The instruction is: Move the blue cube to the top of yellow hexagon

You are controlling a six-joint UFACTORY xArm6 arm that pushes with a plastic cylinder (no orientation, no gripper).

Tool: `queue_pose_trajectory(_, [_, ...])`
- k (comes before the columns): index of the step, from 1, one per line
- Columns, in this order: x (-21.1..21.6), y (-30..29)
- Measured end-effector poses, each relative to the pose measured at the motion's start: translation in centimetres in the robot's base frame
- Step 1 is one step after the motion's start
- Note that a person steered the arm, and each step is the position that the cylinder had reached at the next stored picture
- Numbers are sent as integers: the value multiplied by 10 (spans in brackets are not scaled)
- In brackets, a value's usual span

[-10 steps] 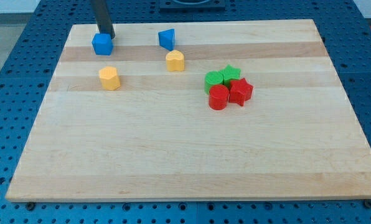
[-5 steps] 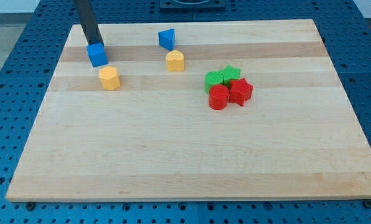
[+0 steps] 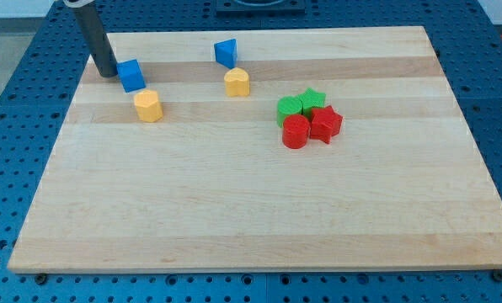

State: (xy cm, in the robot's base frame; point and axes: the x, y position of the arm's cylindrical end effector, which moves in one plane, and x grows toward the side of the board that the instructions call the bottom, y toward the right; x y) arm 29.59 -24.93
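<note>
The blue cube (image 3: 132, 75) sits near the board's top left, just above and slightly left of the yellow hexagon (image 3: 148, 106), with a small gap between them. My tip (image 3: 107, 72) rests on the board just left of the blue cube, close to it or touching its left side. The dark rod rises from the tip toward the view's top left.
A second blue block (image 3: 226, 53) sits at top centre with a yellow block (image 3: 237, 82) right below it. Right of centre is a tight cluster: two green blocks (image 3: 291, 108), one a star (image 3: 312, 99), a red cylinder (image 3: 296, 132) and a red star (image 3: 325, 124). The wooden board (image 3: 259, 210) lies on a blue pegboard.
My tip has moved from above the blue cube to its left side. The cube was pushed down and slightly left, closer to the yellow hexagon, and has stayed put in the last half second.
</note>
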Motion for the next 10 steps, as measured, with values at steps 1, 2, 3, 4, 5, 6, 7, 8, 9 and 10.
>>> queue_pose_trajectory(1, [2,7])
queue_pose_trajectory(2, [2,10])
queue_pose_trajectory(3, [2,28])
queue_pose_trajectory(4, [2,34])
queue_pose_trajectory(5, [-1,35])
queue_pose_trajectory(6, [-8,44])
queue_pose_trajectory(7, [-11,57])
queue_pose_trajectory(8, [-5,58])
queue_pose_trajectory(9, [-5,58])
queue_pose_trajectory(10, [-2,57])
